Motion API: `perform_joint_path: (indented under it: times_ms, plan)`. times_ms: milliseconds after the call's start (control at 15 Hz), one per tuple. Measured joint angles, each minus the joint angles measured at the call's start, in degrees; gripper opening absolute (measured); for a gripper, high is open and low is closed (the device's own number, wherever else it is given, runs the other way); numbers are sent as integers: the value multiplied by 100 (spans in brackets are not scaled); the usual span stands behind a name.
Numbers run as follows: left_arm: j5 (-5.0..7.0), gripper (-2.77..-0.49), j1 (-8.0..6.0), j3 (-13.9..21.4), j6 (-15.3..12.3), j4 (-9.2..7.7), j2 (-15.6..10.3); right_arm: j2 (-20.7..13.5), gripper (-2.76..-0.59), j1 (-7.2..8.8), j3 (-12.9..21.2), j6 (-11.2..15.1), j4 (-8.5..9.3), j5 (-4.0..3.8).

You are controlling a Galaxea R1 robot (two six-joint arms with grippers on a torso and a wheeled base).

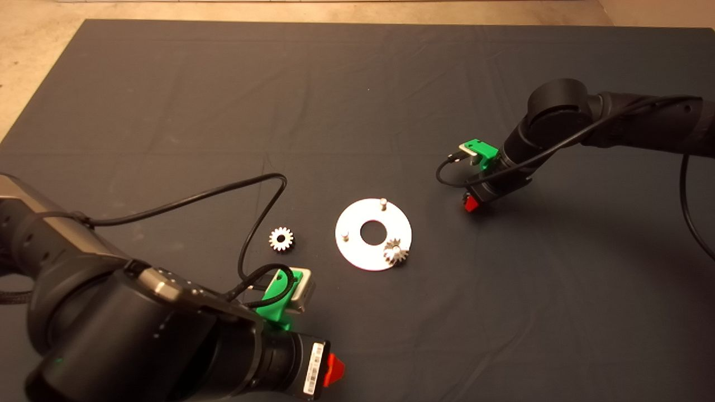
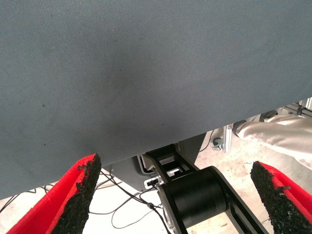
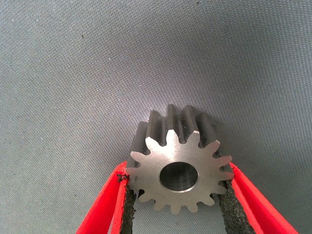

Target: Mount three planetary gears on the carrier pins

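Note:
A shiny round carrier disc [image 1: 357, 254] with a large centre hole lies mid-mat. One planetary gear [image 1: 395, 252] sits on its near-right pin. Two pins stand bare: the far pin [image 1: 383, 202] and the left pin [image 1: 345, 235]. A second gear [image 1: 281, 239] lies flat on the mat left of the disc. My right gripper [image 1: 471, 204] is to the right of the disc, shut on a third gear [image 3: 179, 170], whose teeth sit between the pads [image 3: 127, 207] just above the mat. My left gripper [image 2: 178, 195] is open and empty at the mat's near edge.
The dark mat [image 1: 357, 89] covers the table. A black cable [image 1: 246, 190] loops from the left arm near the loose gear. In the left wrist view a black stand part [image 2: 195, 195] and a person's leg [image 2: 278, 131] show beyond the mat's edge.

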Motion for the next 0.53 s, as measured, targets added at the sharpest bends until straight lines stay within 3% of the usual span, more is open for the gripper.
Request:
perform_joint_path:
  times_ms: [467,533]
  plan:
    - [0,-107,0,0,0,0,4,-1,-244,6,12,-23,-1,-7]
    - [0,-107,0,0,0,0,4,0,-249,9,37,-24,0,20]
